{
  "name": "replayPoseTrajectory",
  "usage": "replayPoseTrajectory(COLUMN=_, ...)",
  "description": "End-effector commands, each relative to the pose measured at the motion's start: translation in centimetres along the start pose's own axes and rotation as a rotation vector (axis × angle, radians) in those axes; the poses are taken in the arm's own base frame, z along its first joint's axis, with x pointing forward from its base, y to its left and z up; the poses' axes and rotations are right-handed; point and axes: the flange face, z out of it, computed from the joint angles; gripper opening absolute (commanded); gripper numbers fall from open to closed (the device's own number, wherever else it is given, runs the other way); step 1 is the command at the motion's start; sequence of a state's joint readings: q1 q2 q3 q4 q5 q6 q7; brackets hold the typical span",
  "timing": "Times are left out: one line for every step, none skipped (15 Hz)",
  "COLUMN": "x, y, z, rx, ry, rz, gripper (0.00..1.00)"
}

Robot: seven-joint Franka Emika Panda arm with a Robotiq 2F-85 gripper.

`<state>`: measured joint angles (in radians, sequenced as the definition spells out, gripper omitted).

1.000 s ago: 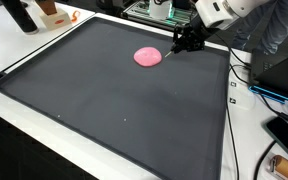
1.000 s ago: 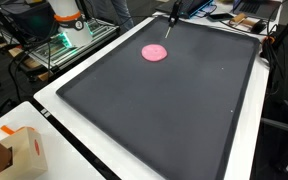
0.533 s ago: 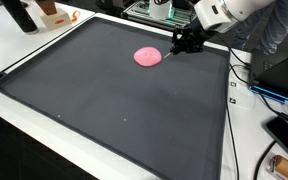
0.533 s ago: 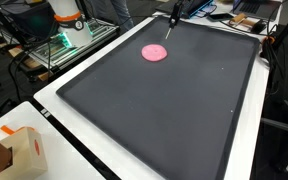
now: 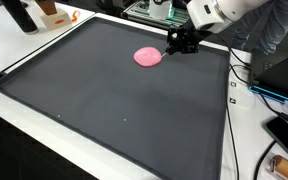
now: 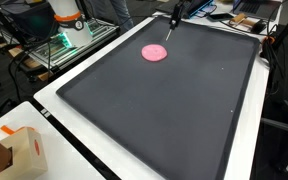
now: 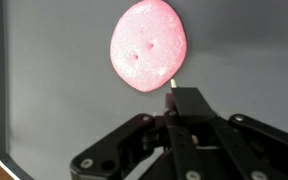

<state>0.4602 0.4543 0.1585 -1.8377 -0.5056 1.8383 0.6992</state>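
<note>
Pink and soft-looking, the flat lump (image 7: 148,45) lies on the far part of the black mat (image 5: 124,110), not far from its rim. It is a rounded, slightly egg-shaped disc with an uneven outline. Its surface is matte, like dough or putty, with two or three small dents near the middle.

Compared with a second ago, the gripper (image 5: 174,43) has moved a little toward the lump in an exterior view, so the gap between them is smaller. The thin stick (image 7: 170,84) it carries now has its pale tip at the lower right edge of the lump, touching it or just beside it. I cannot tell whether it presses in. The lump itself has not shifted or changed shape.

The jaws are closed, gripping the stick between them. They are black, hard and angular, with jointed links behind.

The mat is dark, dull and finely textured, with a low raised border. It lies on a white worktop (image 5: 14,55), smooth and plain. A cardboard box (image 6: 24,150) stands well apart at a near corner.
</note>
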Motion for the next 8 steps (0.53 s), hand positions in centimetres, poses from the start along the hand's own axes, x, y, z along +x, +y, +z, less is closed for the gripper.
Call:
replayPoseTrajectory(x=0.2, y=1.1, z=0.4, rx=0.019, ry=-0.021, rz=0.01, gripper=0.03)
replayPoseTrajectory(x=0.3, y=1.4, z=0.5, rx=0.022, ry=-0.024, rz=0.015, gripper=0.03)
replayPoseTrajectory(x=0.4, y=1.8, z=0.6, rx=0.025, ry=-0.027, rz=0.02, gripper=0.03)
replayPoseTrajectory(x=0.4, y=2.2, z=0.7, rx=0.03, ry=-0.029, rz=0.024, gripper=0.03)
replayPoseTrajectory(x=0.5, y=2.5, z=0.8, rx=0.035, ry=-0.031, rz=0.025, gripper=0.03)
replayPoseTrajectory(x=0.6, y=2.9, z=0.8, rx=0.043, ry=-0.032, rz=0.028, gripper=0.03)
replayPoseTrajectory(x=0.7, y=3.4, z=0.8, rx=0.051, ry=-0.032, rz=0.026, gripper=0.03)
replayPoseTrajectory(x=0.7, y=3.9, z=0.8, rx=0.063, ry=-0.032, rz=0.029, gripper=0.03)
